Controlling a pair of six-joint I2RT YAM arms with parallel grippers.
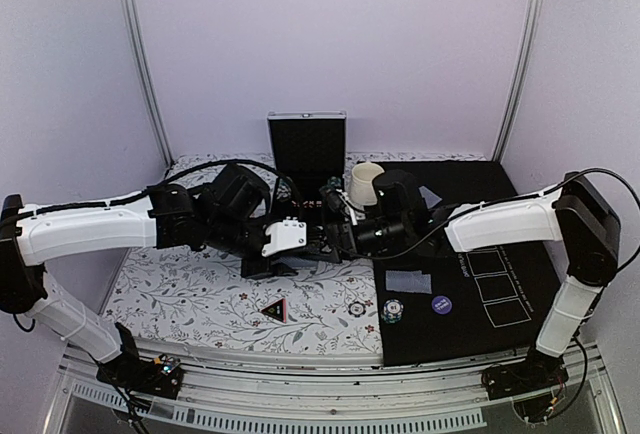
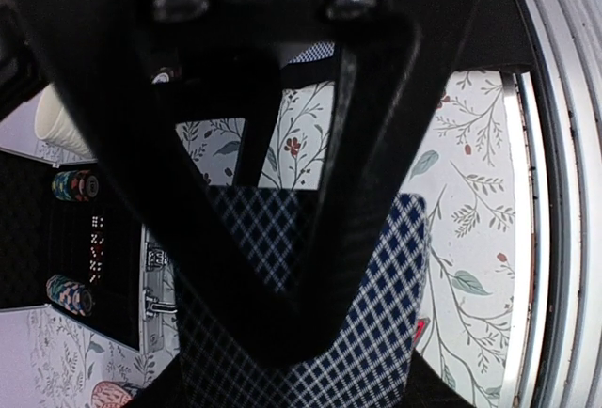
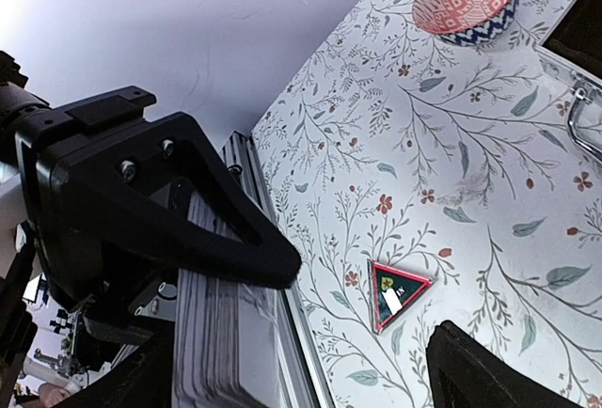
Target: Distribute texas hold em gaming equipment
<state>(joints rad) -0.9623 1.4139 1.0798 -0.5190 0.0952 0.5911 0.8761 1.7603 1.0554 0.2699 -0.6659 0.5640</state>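
Dealing looks to be the step in hand. On the counter [image 1: 200, 294], a black mat [image 1: 470, 349] covers the right side. Over mid-counter the left fingers [image 2: 362, 145] pinch the deck [image 2: 376, 333]; the right fingers [image 3: 489, 370] stand spread wide and empty just beside it. One card [image 1: 408, 281] lies flat on the mat, near a blue disc [image 1: 441, 304] and a striped chip [image 1: 392, 309]. Next move, likely: pinching the top card alone, without dragging a second.

Your left arm [image 1: 90, 229] and right arm [image 1: 500, 224] both stretch inward, wrists nearly meeting at the centre. Your left gripper [image 2: 282, 276] is clamped on a stack of cards [image 2: 376, 333]. Your right gripper [image 3: 315, 380] faces it, fingers spread wide and holding nothing.
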